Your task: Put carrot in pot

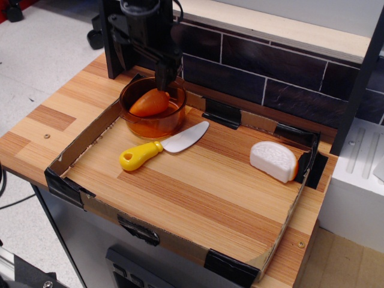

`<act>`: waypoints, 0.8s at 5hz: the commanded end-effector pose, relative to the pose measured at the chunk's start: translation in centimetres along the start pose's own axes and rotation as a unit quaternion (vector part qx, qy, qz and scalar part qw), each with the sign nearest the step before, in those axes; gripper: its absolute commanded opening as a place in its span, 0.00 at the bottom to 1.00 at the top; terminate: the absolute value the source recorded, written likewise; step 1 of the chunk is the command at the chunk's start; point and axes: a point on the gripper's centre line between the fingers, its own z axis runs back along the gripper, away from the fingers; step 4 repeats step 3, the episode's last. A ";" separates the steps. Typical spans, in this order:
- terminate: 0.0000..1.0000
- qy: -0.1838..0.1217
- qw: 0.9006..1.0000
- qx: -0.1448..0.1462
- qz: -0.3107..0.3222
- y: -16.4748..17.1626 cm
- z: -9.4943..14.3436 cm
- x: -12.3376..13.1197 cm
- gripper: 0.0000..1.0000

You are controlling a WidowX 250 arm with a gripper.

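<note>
The orange carrot lies tilted inside the amber pot, which stands in the back left corner of the cardboard tray. My black gripper hangs just above the pot's back rim. One of its fingers reaches down behind the carrot. The fingers stand apart and hold nothing; the carrot rests free in the pot.
A yellow-handled toy knife lies just in front of the pot. A white half-round slice sits at the tray's right. The low cardboard tray wall rings the wooden board. A dark tiled wall and a black post stand behind.
</note>
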 end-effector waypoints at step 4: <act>1.00 -0.059 0.998 -0.009 -0.027 -0.2 7.7 1.1 1.00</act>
